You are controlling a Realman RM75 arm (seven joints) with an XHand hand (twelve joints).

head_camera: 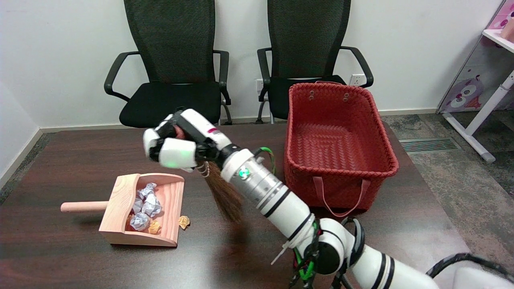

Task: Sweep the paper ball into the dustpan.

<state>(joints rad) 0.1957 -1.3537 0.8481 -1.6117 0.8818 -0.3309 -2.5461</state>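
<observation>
Gripping a small brush (225,196) in the right hand (180,140), fingers (172,154) curling closed around the handle end, brown bristles hanging down and blurring just above the dark table (60,249). Lying well below those fingers: a small yellowish paper ball (184,222), resting on the tabletop just beside the open mouth of the wooden dustpan (120,216) (touching the lip or a hair apart, hard telling which). Sitting inside the dustpan already: several white crumpled paper balls (146,202) and another yellowish paper scrap (154,227) near the front edge. Pointing left, the dustpan's round handle (82,206). Standing to the right on the table, a red woven basket (381,160). Waiting behind the table, two black office chairs (172,60).
</observation>
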